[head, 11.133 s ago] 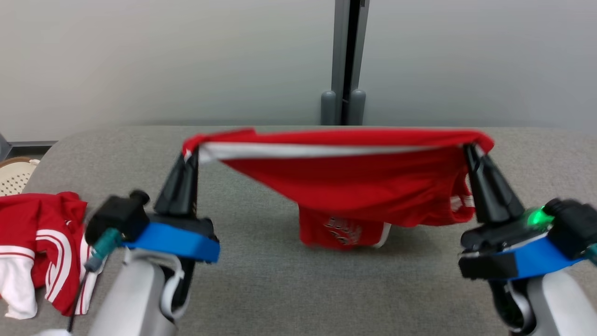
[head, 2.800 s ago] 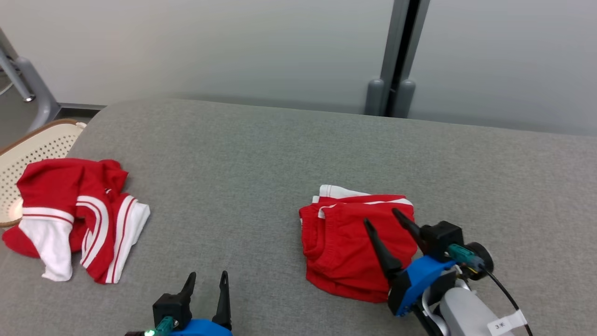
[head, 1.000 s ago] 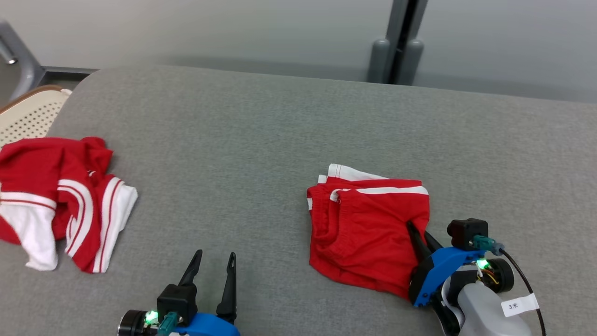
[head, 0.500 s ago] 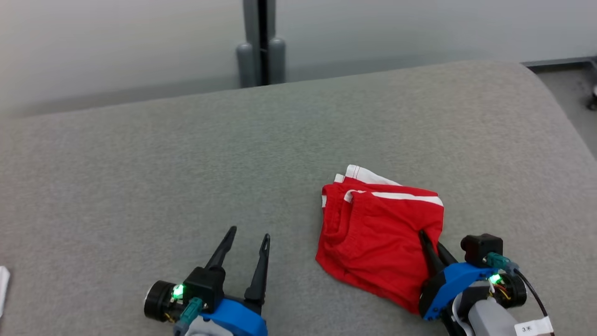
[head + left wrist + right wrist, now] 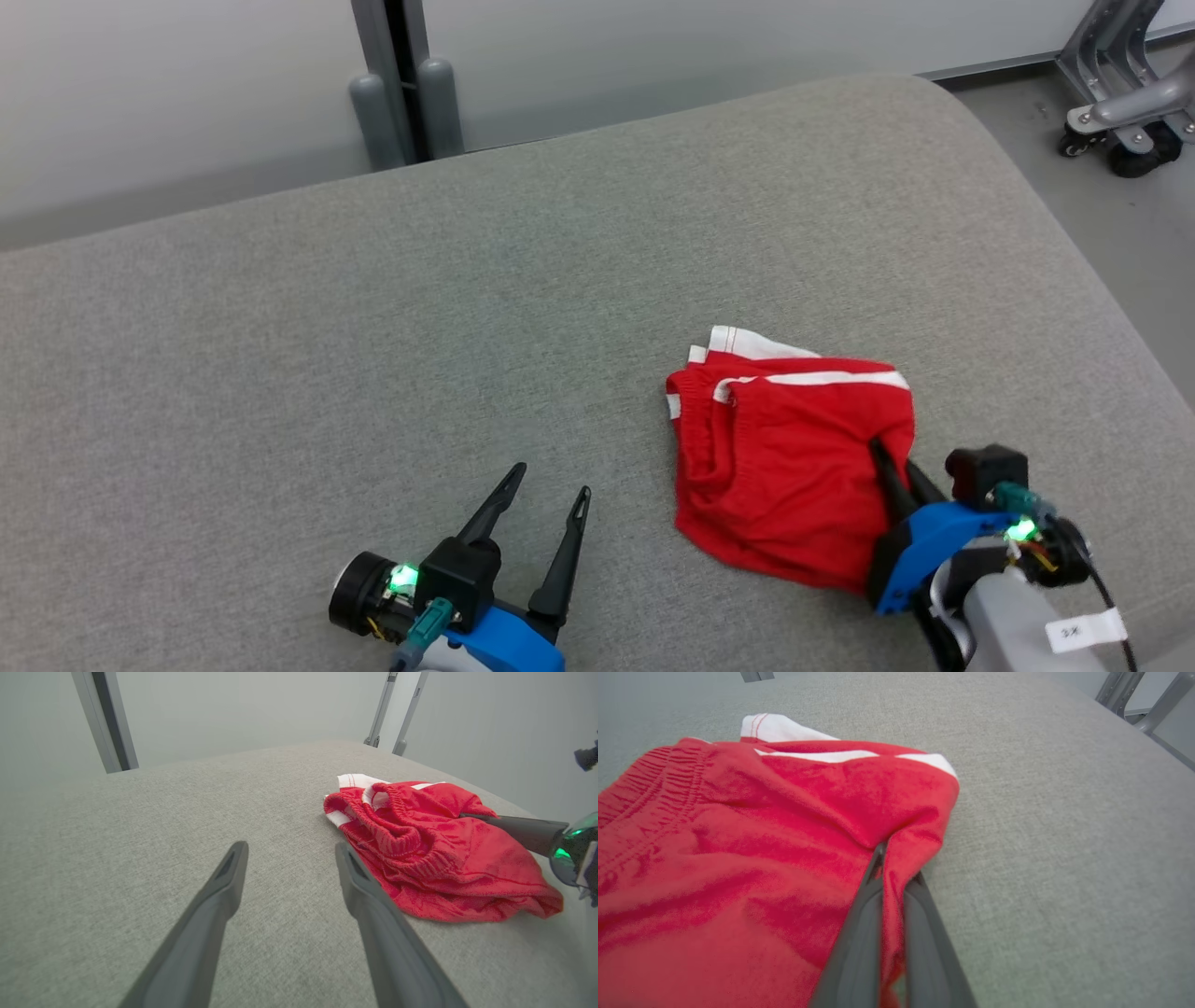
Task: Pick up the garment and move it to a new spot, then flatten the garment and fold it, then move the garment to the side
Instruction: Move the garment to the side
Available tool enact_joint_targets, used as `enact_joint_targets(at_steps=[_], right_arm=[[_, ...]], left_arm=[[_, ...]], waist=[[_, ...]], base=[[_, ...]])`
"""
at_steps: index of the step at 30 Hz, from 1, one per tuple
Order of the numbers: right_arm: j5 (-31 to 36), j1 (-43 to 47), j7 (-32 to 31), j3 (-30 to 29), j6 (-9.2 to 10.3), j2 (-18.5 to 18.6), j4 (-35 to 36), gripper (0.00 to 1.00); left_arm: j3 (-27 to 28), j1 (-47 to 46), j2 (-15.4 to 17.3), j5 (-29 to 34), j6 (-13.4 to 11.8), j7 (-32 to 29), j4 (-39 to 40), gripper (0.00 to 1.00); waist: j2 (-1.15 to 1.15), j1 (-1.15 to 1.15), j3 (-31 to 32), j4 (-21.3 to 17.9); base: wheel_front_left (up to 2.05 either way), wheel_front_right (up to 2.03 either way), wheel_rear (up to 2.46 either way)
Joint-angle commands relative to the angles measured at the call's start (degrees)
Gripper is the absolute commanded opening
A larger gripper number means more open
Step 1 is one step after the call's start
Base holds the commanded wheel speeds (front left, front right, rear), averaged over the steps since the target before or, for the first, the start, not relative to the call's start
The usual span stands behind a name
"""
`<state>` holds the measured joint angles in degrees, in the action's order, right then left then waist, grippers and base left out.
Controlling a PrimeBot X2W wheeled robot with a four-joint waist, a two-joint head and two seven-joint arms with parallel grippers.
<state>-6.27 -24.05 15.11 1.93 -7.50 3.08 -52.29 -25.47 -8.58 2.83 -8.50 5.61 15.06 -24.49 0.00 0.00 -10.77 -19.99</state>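
— Garment [image 5: 775, 467] status?
— Folded red shorts, white trim along the far edge, lying toward the right of the grey table [image 5: 373, 308]. My right gripper [image 5: 892, 457] is pinched on its near-right corner. My left gripper [image 5: 551, 478] sits spread, well apart from it. The table's right edge is near, and wide grey surface stretches left.

Open passage is offered by the bare grey surface [image 5: 327, 336] behind and to the left of the folded garment [image 5: 784, 467]. Near its front-left, the way is narrowed by the left gripper [image 5: 551, 478], fingers spread. Its right edge is blocked by the right gripper [image 5: 892, 462], clamped on the cloth. Further right, a bare strip is found.
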Motion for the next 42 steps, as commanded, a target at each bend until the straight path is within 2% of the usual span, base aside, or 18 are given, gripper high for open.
enact_joint_targets(at_steps=[1, 7, 8, 11, 18, 19, 20, 25, 30, 36, 42], right_arm=[[2.0, -2.8, -0.1, -1.1, 0.03, 2.1, -0.9, 0.00], [9.9, -12.0, -3.0, -7.1, 0.02, 9.8, -4.5, 0.00], [9.9, -12.0, -3.0, -7.1, 0.02, 9.8, -4.5, 0.00], [12.8, -16.0, -4.6, -12.4, 0.03, 14.0, -5.0, 0.00], [23.0, -21.2, -9.3, -26.8, 0.03, 19.4, -3.3, 0.01], [25.2, -21.6, -9.4, -28.5, 0.02, 19.2, -2.1, 0.33], [26.9, -21.9, -9.4, -30.6, 0.03, 18.6, -1.0, 1.00], [33.1, -24.3, -5.0, -36.6, 0.02, 13.2, 3.6, 1.00], [32.6, -25.4, -0.5, -36.9, 0.02, 5.9, 4.1, 1.00], [26.6, -20.6, 0.1, -29.0, 0.02, 0.7, 7.7, 1.00], [15.3, -11.5, 0.1, -17.7, 0.02, -0.2, 12.7, 1.00]], left_arm=[[0.5, -1.2, 0.2, 0.7, 0.2, 0.2, -0.5, 1.00], [3.6, -2.3, 0.7, 1.6, 0.8, 0.2, -1.0, 1.00], [3.6, -2.3, 0.7, 1.6, 0.8, 0.2, -1.0, 1.00], [5.1, -2.9, 1.3, 2.2, 1.0, 0.2, -0.7, 1.00], [7.6, -4.3, 1.3, 2.7, 1.3, 0.2, 0.3, 1.00], [7.7, -4.4, 1.3, 2.8, 1.4, 0.2, 0.3, 1.00], [7.9, -4.5, 1.3, 2.9, 1.4, 0.1, 0.2, 1.00], [9.3, -4.8, 1.2, 3.0, 1.5, 0.0, -0.2, 1.00], [11.4, -5.0, 0.7, 2.7, 1.1, 0.0, 0.3, 1.00], [14.6, -4.6, 0.4, 2.5, 0.1, 0.1, 0.3, 1.00], [18.5, -3.6, 0.2, 1.9, -1.2, 0.1, 0.1, 1.00]], waist=[[0.00, 0.00, -1.5, 1.4], [0.00, 0.00, -5.6, 5.6], [0.00, 0.00, -5.6, 5.6], [0.00, 0.00, -7.3, 7.7], [0.00, 0.00, -10.5, 11.2], [0.00, 0.00, -10.9, 11.6], [0.00, 0.00, -11.1, 11.8], [0.00, 0.00, -11.1, 12.7], [0.00, 0.00, -9.5, 13.2], [0.00, 0.00, -7.0, 14.0], [0.00, 0.00, -4.6, 15.5]], base=[[0.00, 0.00, 0.00], [0.00, 0.00, 0.00], [0.00, 0.00, 0.00], [0.00, 0.00, 0.00], [0.00, 0.00, 0.00], [0.00, 0.00, 0.00], [0.00, 0.00, 0.00], [0.00, 0.00, 0.00], [0.00, 0.00, 0.00], [0.00, 0.00, 0.00], [0.00, 0.00, 0.00]])
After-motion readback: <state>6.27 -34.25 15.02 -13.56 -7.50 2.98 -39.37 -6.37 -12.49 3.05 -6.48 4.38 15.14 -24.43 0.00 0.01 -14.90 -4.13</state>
